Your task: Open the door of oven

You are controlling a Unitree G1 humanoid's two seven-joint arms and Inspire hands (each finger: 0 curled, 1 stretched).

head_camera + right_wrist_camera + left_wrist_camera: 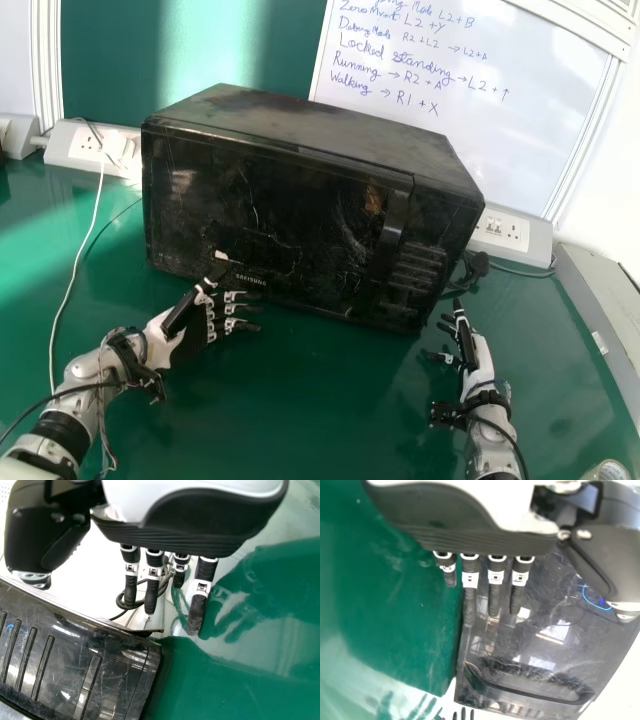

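A black oven (290,215) stands on the green table with its door closed; the long vertical handle (392,240) is toward the door's right side. My left hand (190,325) is at the oven's lower left front, fingers straight, thumb up near the door. In the left wrist view the left hand (480,540) has its fingers extended before the oven front (545,630). My right hand (470,350) is off the oven's lower right corner, apart from it, fingers extended. In the right wrist view the right hand (170,540) is beside the oven's button panel (45,655).
Power sockets (95,148) with a white cable lie left of the oven, and another socket box (510,232) with a dark plug is at its right. A whiteboard (480,110) stands behind. A tape roll (607,472) is at the lower right corner.
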